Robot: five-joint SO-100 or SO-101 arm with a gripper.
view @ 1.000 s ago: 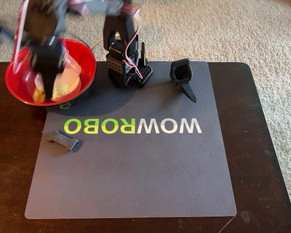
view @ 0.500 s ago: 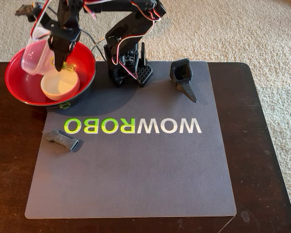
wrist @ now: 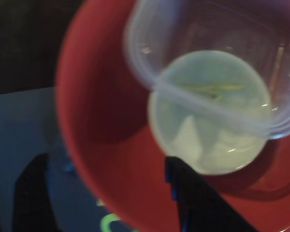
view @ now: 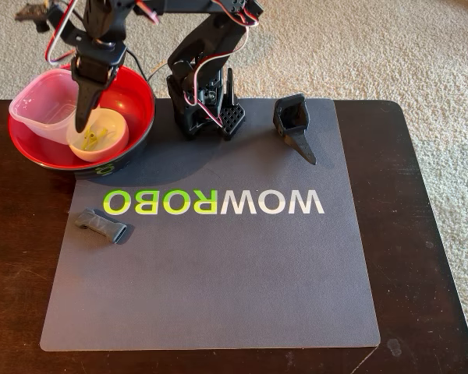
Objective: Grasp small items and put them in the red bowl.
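Observation:
The red bowl (view: 136,97) (wrist: 101,121) stands at the mat's back left corner. Inside it the clear square tub (view: 40,105) (wrist: 150,29) leans on the small white bowl (view: 113,142) (wrist: 208,145), which holds the yellow clothespin (view: 93,139). My gripper (view: 81,121) (wrist: 105,159) points down over the bowl between tub and white bowl; it is open and holds nothing. The dark grey clip (view: 101,226) lies on the mat's left side. At the mat's back right lies the black scoop-shaped part (view: 295,125).
The arm's base (view: 203,105) sits at the back of the grey mat (view: 218,280), right of the bowl. The mat lies on a dark wooden table (view: 421,234) with carpet beyond its far and right edges.
The clear tub, tilted up at the gripper half a second ago, now rests lower in the red bowl on the left. The gripper has let go and shifted slightly left.

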